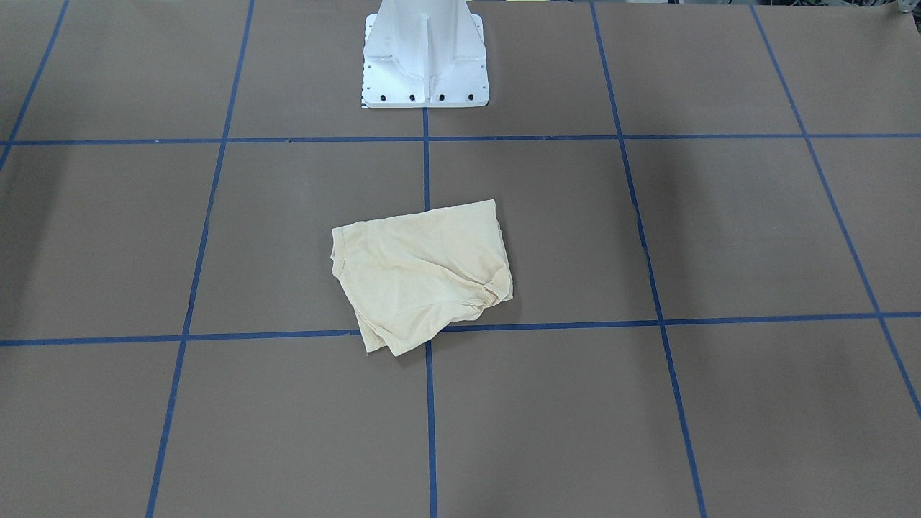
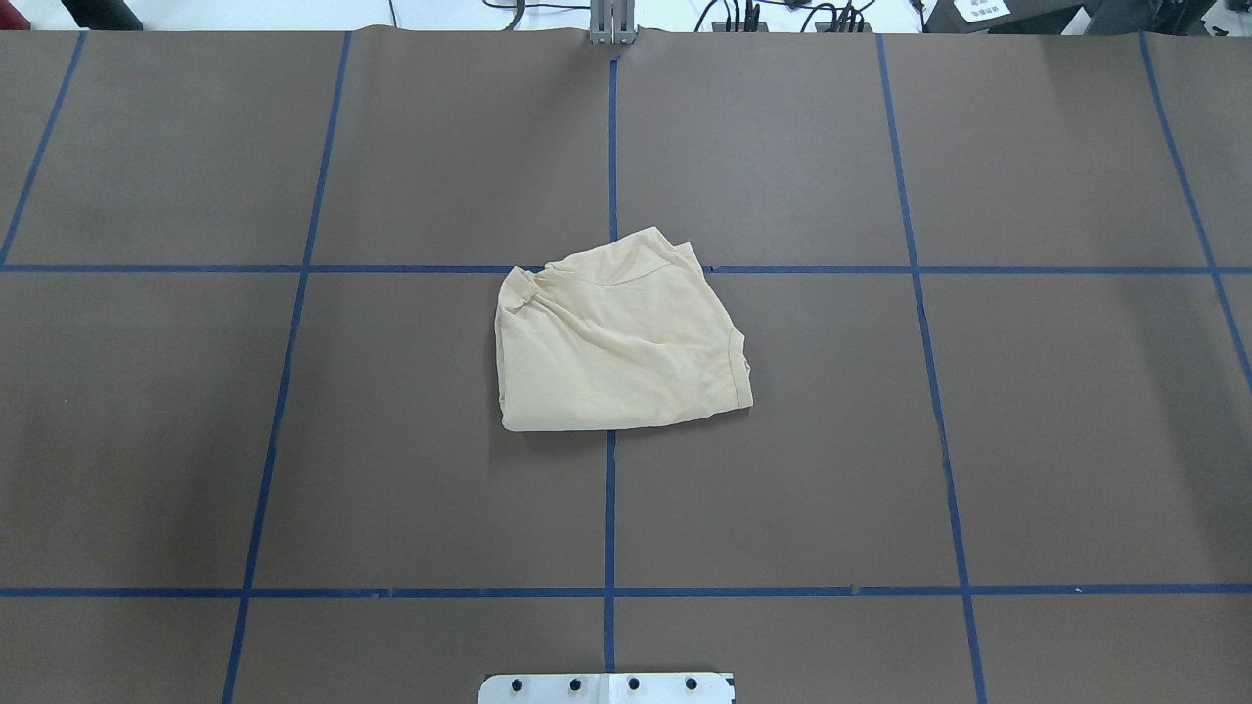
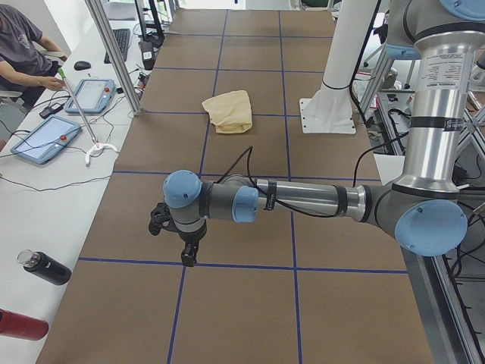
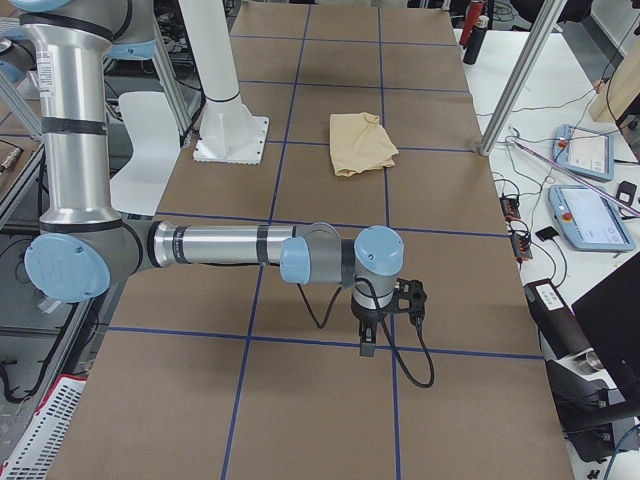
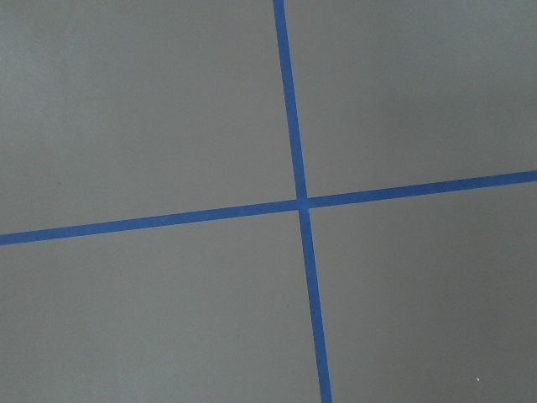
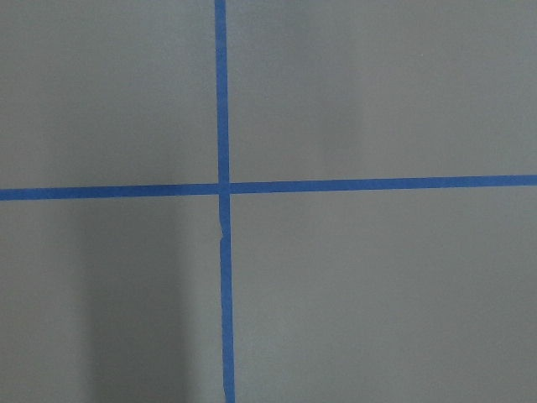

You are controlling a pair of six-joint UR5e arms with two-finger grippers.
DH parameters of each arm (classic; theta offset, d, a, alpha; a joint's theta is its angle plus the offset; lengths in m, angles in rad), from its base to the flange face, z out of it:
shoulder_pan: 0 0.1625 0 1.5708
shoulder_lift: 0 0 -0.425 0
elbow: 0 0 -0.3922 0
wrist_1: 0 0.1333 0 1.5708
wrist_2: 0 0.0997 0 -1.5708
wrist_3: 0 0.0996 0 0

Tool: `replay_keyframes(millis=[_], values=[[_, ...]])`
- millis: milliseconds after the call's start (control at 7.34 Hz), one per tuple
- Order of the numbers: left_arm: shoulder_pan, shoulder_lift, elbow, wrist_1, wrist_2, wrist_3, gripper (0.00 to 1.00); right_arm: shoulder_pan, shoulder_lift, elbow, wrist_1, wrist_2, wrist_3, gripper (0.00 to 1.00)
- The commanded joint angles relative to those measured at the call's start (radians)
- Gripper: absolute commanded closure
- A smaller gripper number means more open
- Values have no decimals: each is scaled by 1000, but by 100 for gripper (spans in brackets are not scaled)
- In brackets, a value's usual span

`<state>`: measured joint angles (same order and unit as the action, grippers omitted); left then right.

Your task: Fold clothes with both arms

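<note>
Nearest the lens in each side view stands one arm: the left arm (image 3: pixel 303 201) at its end of the bench (image 2: pixel 293 440), the right arm (image 4: pixel 220 245) at the other. Each forearm reaches out level over the brown surface. The left pincer (image 3: pixel 187 256) and right pincer (image 4: pixel 367 345) point down above bare bench, each near a crossing of the blue tape lines (image 5: pixel 295 201). Both wrist views show only that tape and surface, with no fingers in sight. We cannot tell whether either pincer is open or closed, since only the side views show them; no cloth hangs from either.

The shirt (image 2: pixel 616 337) lies in the middle of the bench, across the centre tape line. It is well apart from both pincers and from the white pedestal (image 1: pixel 424 65). It forms a compact, roughly four-sided packet, with the sleeves tucked out of sight and no print showing.

We judge the folding largely done. What remains, if anything, is tidying: one corner is bunched, the edges are not square, and a lower layer sticks out on the side away from the robot.
</note>
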<state>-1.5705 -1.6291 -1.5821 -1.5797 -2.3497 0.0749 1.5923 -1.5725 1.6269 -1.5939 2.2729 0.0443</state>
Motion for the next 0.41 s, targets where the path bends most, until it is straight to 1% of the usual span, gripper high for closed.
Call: replay_keyframes(millis=[0,272], values=[[-2,-6,-1,4,-2,0,0,0,0,1,0,1,0,0],[-2,-8,-1,3,-2,0,0,0,0,1,-1,2,5,0]])
